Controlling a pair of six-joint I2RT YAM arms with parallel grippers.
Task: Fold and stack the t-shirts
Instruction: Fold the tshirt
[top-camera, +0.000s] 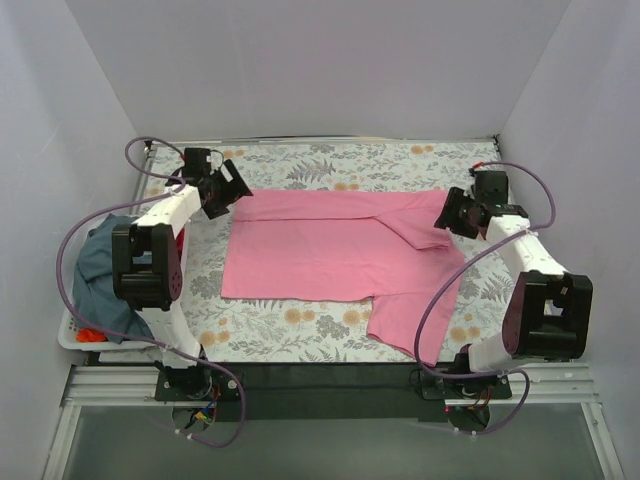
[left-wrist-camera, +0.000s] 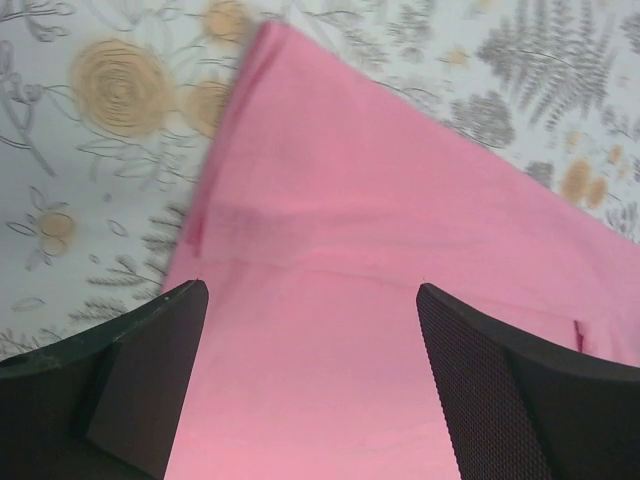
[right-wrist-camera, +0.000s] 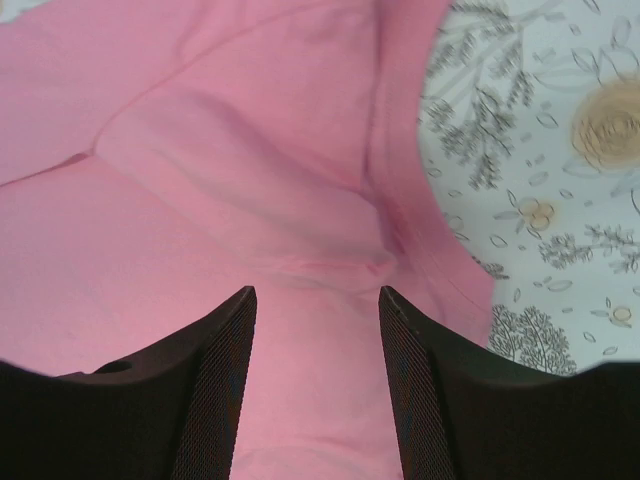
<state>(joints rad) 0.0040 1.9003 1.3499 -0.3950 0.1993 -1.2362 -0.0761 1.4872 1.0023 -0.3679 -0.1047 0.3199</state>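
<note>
A bright pink t-shirt (top-camera: 330, 250) lies spread on the flowered table, its far long edge folded over toward the middle and one sleeve sticking out at the near right (top-camera: 415, 320). My left gripper (top-camera: 228, 192) is open and empty above the shirt's far left corner; the pink cloth (left-wrist-camera: 330, 250) shows between its fingers. My right gripper (top-camera: 450, 212) is open and empty above the shirt's right end, over a folded sleeve (right-wrist-camera: 280, 210). A slate blue-grey shirt (top-camera: 100, 265) hangs out of the basket at the left, with a bit of red cloth (top-camera: 90, 335) below it.
A white plastic laundry basket (top-camera: 72, 335) stands on the table's left end beside the left arm. The flowered tablecloth (top-camera: 330, 165) shows along the far edge and the near side. White walls close in the back and both sides.
</note>
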